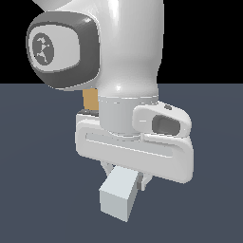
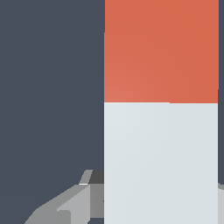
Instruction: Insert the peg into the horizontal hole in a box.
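The peg (image 1: 118, 193) is held low above the floor, its white end pointing toward the exterior camera. My gripper (image 1: 126, 175) is shut on the peg, with a finger on each side of it. In the wrist view the peg (image 2: 161, 131) fills the right half of the frame, white near the hand and red-orange at the far end, and one grey finger (image 2: 72, 205) shows beside it. Only a tan sliver of the box (image 1: 90, 99) shows behind the arm. The horizontal hole is hidden.
A flat dark blue-grey floor (image 1: 38, 190) spreads all around. The arm's white wrist and link (image 1: 128, 71) block about a third of the exterior view, including nearly all of what lies behind the hand.
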